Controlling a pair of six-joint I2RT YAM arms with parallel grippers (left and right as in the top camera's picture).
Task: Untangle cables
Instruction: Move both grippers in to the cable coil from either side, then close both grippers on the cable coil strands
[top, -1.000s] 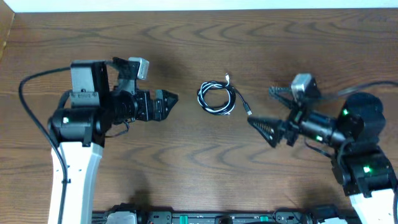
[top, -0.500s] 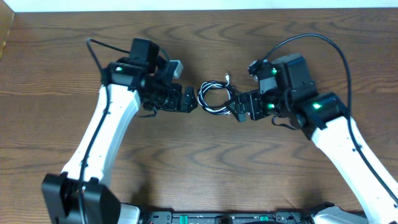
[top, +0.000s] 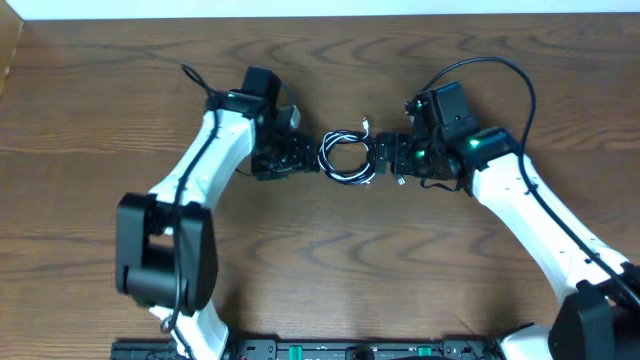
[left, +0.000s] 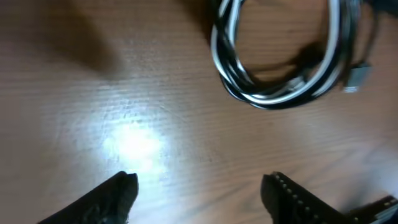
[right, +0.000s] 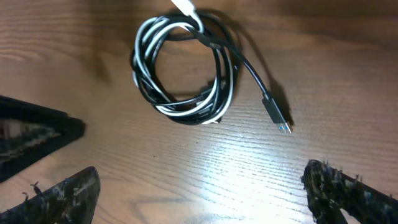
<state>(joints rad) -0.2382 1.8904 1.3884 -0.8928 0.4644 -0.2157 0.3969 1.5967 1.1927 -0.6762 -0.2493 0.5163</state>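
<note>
The cables lie coiled together in one small ring of black and white cords on the table's middle. The ring shows in the left wrist view and the right wrist view. One black cord ends in a silver plug; a white plug sticks out at the top. My left gripper is open and empty just left of the ring. My right gripper is open and empty just right of it. Neither touches the cords.
The wooden table carries only the cable ring. Thick black arm wires loop above both arms. A black rail runs along the front edge.
Both arms have reached inward from the table's sides and now flank the cable ring closely. The cables have not moved.
</note>
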